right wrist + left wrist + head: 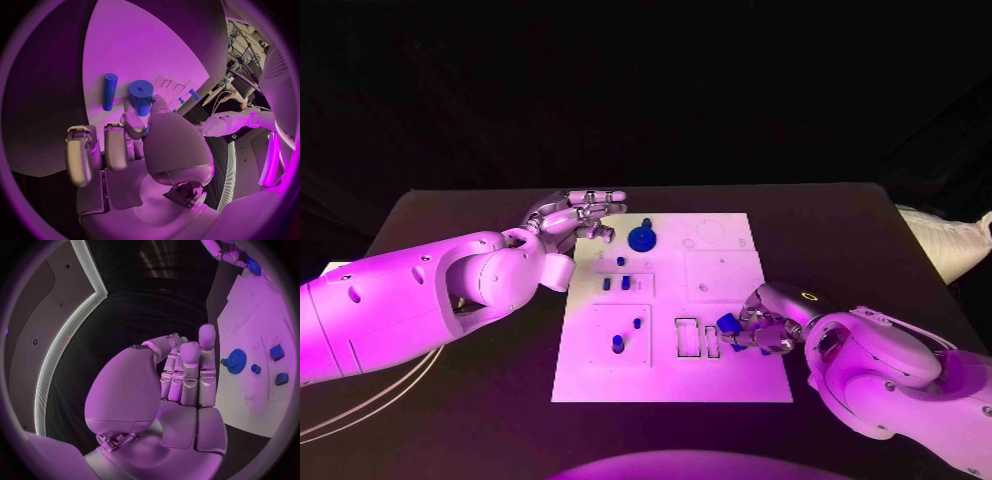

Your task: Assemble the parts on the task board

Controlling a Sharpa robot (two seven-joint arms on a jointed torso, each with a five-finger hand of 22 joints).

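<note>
Right hand [764, 328] is raised over the near right edge of the task board [733, 375], and it has a part: in the right wrist view the thumb and a fingertip [134, 125] are closed around a short, fat blue cylinder [141, 95], the other fingers lined up alongside. Just beside that cylinder, a slimmer blue rod [109, 91] lies flat on the white board. From the head view the blue piece sits right at the hand's fingertips, next to the two narrow rectangular slots [697, 337] cut in the board.

Over to the left hand [577, 216], hanging off the far left corner of the board, above the black counter [444, 215]. It holds nothing: the left wrist view shows its fingers [190, 371] straight, raised and pressed close side by side, the thumb standing out beside them, nothing between.

Just beside those fingers on the board is a blue gear [642, 238], a small peg [255, 368] near it. Toward the middle, two small blue blocks [616, 283] sit side by side in a framed recess. Nearer still, two more blue pegs [619, 343] stand in the near left panel, well apart from the right hand.
</note>
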